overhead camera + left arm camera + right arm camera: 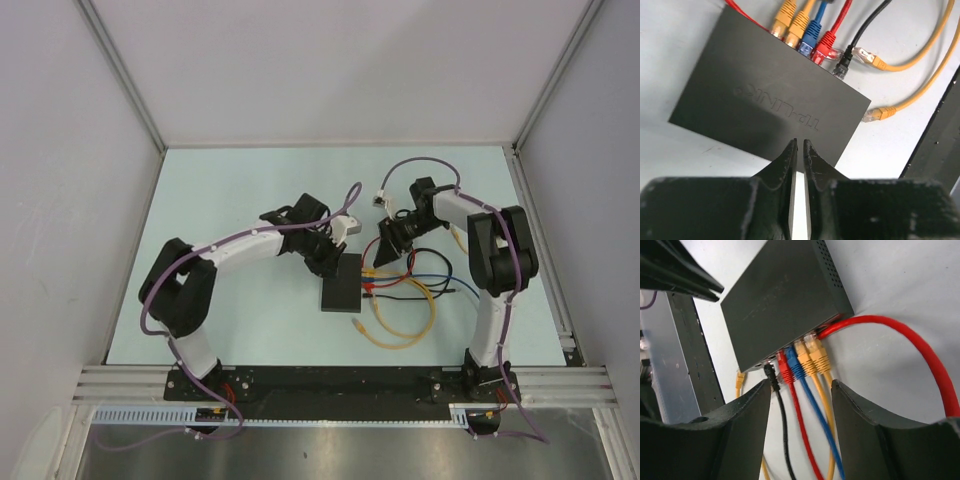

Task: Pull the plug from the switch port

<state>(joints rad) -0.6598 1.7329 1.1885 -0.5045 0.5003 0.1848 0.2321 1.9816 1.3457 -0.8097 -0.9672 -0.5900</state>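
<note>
While the right gripper stands roughly half open with nothing in it, its fingers on either side of the row of plugs, the pull has not begun, by my reckoning. The switch lies flat near the middle of the overhead view, its sockets facing the right of the frame, with black, red, blue and two yellow plugs seated. A red cable arcs off toward the right edge of the right wrist view. The left gripper is all but closed, showing only a thin slit, and holds nothing. Its tips sit over the switch's near edge at bottom centre of its view; whether they press down I cannot tell. To do this well, I'd settle on one plug and close on its body rather than the cable. Then squeeze the latch, keep the box pinned, and draw straight out.
</note>
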